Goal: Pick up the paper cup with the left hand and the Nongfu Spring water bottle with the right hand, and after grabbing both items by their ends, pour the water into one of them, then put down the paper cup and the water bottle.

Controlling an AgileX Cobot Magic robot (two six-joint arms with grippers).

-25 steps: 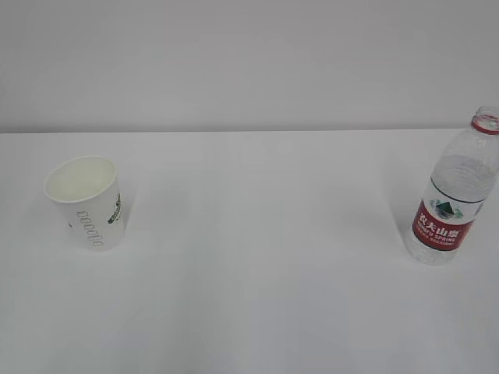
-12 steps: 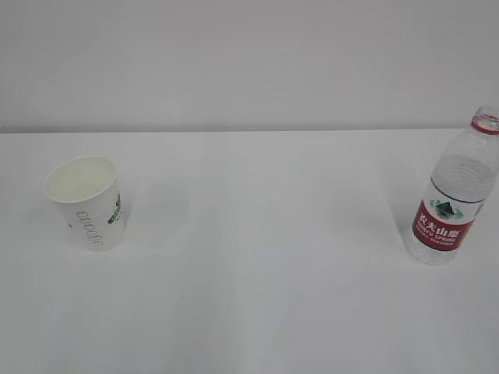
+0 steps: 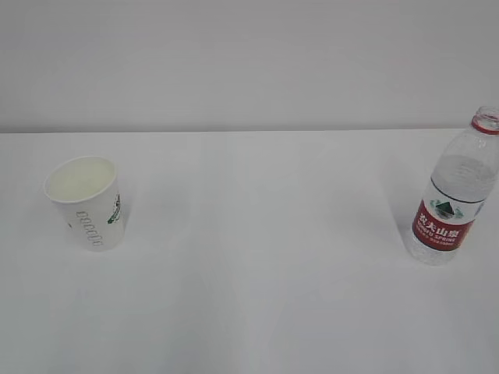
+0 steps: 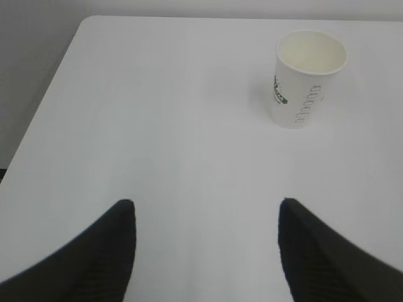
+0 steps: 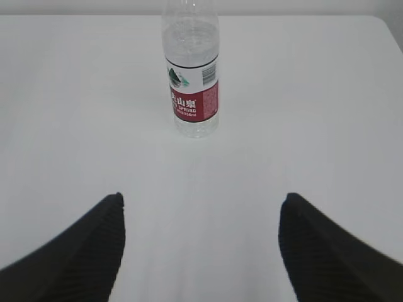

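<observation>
A white paper cup (image 3: pixel 87 201) with green-grey lettering stands upright on the left of the white table (image 3: pixel 257 257). In the left wrist view the cup (image 4: pixel 306 78) sits ahead and to the right of my open left gripper (image 4: pixel 206 202), well apart from it. The Nongfu Spring water bottle (image 3: pixel 454 193), clear with a red label and no cap, stands upright at the right edge. The right wrist view has the bottle (image 5: pixel 191 69) straight ahead of my open right gripper (image 5: pixel 203 197), with bare table between. Clear water fills the bottle up to its shoulder. Neither gripper shows in the exterior view.
The table's left edge and rounded far corner (image 4: pixel 85 25) lie left of the cup in the left wrist view. Its right corner (image 5: pixel 385 25) shows in the right wrist view. A plain grey wall (image 3: pixel 249 62) rises behind the table.
Nothing has visibly changed.
</observation>
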